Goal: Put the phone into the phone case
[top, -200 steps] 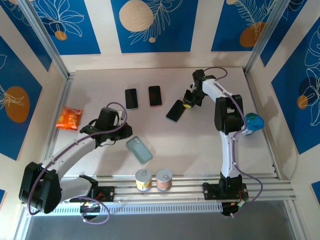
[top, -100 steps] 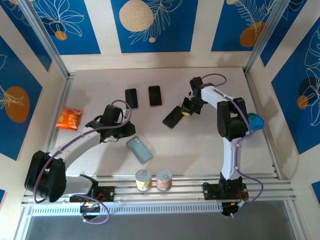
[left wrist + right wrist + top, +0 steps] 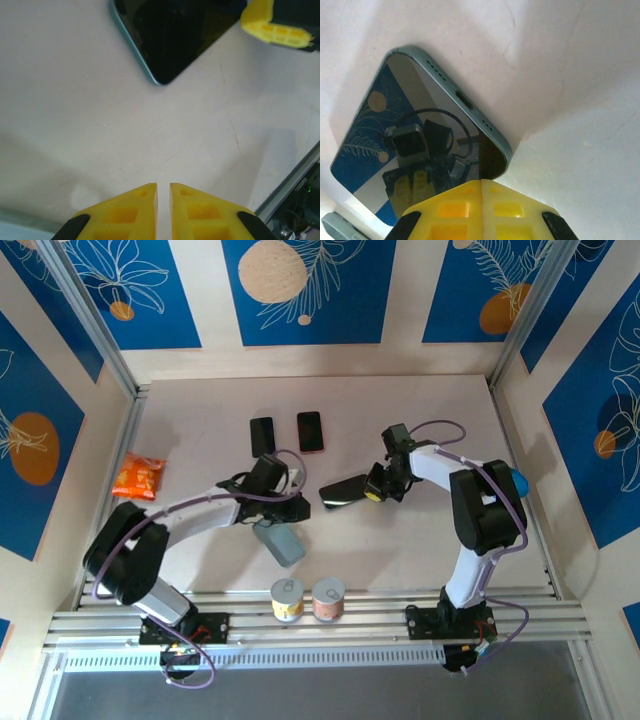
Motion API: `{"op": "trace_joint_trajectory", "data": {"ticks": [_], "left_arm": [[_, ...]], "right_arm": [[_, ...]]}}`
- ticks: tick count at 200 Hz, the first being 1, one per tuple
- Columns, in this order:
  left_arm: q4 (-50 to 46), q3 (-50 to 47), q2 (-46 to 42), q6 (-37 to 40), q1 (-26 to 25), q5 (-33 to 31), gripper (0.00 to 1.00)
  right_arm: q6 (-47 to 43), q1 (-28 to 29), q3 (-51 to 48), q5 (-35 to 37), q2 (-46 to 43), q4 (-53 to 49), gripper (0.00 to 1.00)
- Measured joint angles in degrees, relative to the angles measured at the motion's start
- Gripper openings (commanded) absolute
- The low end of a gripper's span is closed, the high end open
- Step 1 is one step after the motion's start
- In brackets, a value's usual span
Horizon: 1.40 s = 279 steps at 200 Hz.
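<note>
In the top view, the left pincer (image 3: 292,503) has been swung right since half a second earlier and is now set at the far end of the phone case (image 3: 280,542). The right pincer (image 3: 374,490) has been drawn nearer, with the phone (image 3: 343,490) on its left, outside the case. In the left wrist view, the left pincer (image 3: 163,192) is slightly open and empty, with the phone (image 3: 170,35) ahead of it. In the right wrist view, the right pincer (image 3: 481,187) is shut against the phone (image 3: 420,135) at its edge.
</note>
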Motion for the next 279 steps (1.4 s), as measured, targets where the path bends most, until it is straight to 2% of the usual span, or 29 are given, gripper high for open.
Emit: {"op": "trace_joint_trajectory", "data": {"ticks": [42, 84, 165, 246, 279], "left_arm": [[0.3, 4.8, 6.0, 0.0, -2.9, 0.9, 0.13], [0.6, 8.4, 9.8, 0.0, -4.3, 1.1, 0.13], [-0.9, 13.3, 17.6, -0.6, -6.6, 0.2, 0.1], [-6.4, 20.2, 22.5, -0.4, -6.3, -5.9, 0.06], [-7.5, 21.0, 23.0, -0.4, -5.8, -6.0, 0.05]], "right_arm": [[2.3, 2.7, -5.7, -0.7, -3.0, 2.5, 0.0], [0.3, 3.8, -5.3, -0.4, -4.2, 2.0, 0.0], [-7.0, -4.7, 0.0, -2.8, -8.4, 0.3, 0.0], [-17.5, -3.3, 16.9, -2.6, 4.0, -3.7, 0.05], [-20.0, -2.3, 22.4, -1.0, 10.8, -5.5, 0.12]]}}
